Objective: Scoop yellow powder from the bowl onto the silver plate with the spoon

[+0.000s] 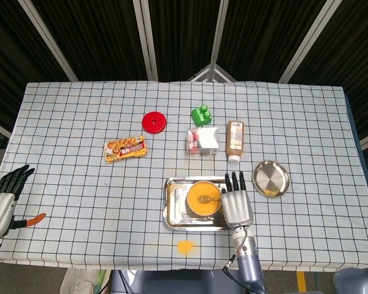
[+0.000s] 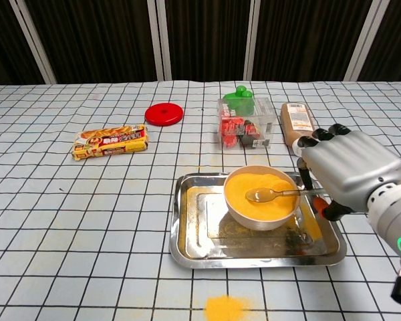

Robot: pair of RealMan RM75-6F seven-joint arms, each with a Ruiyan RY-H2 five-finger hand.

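Head view
Round white bowl of yellow powder (image 1: 203,198): seated in the rectangular steel tray (image 1: 173,214).
Round silver plate (image 1: 270,178): at 2 o'clock from the tray, apart.
Left hand (image 1: 0,205): fingers spread, nothing held.

Chest view
Clear plastic spoon (image 2: 271,194): laid on the powder, handle toward 3 o'clock.
Right hand (image 2: 347,172): handle end reached; grip cannot be told.

A white bowl (image 2: 262,197) full of yellow powder (image 2: 254,184) sits just left of the right hand (image 2: 347,170). A clear plastic spoon (image 2: 281,194) lies across it, scoop on the powder, handle pointing toward that hand. The round silver plate (image 1: 270,178), a little yellow powder on its near edge, lies to the hand's right.
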